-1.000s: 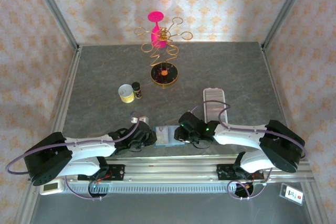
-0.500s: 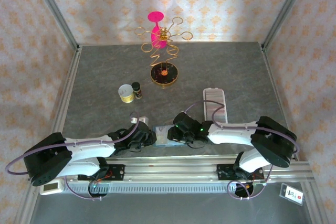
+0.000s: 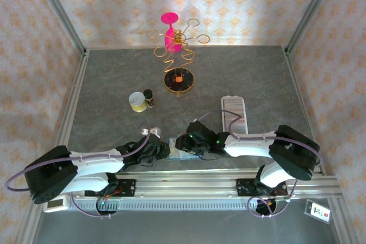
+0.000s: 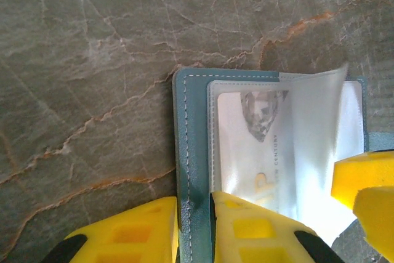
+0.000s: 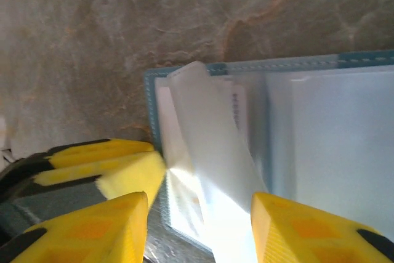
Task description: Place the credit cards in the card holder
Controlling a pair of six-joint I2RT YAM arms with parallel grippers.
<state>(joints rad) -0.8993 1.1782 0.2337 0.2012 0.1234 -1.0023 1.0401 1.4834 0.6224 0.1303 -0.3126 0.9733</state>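
A teal folding wallet lies open near the table's front edge, its clear sleeves showing. My left gripper is shut on the wallet's stitched left border. A pale credit card with printed lettering sits under a clear sleeve. My right gripper is open and straddles a lifted, curling clear sleeve flap without pinching it. One of its yellow fingertips shows at the right of the left wrist view. A long whitish ridged tray lies behind the right arm.
A gold wire stand with a pink piece stands at the back centre. A yellowish cup and a small dark bottle sit left of centre, with a small shiny object nearer the left gripper. An aluminium rail runs along the front.
My right gripper has slid left over the open wallet and its jaws have spread wider. The left gripper keeps its hold on the wallet's edge.
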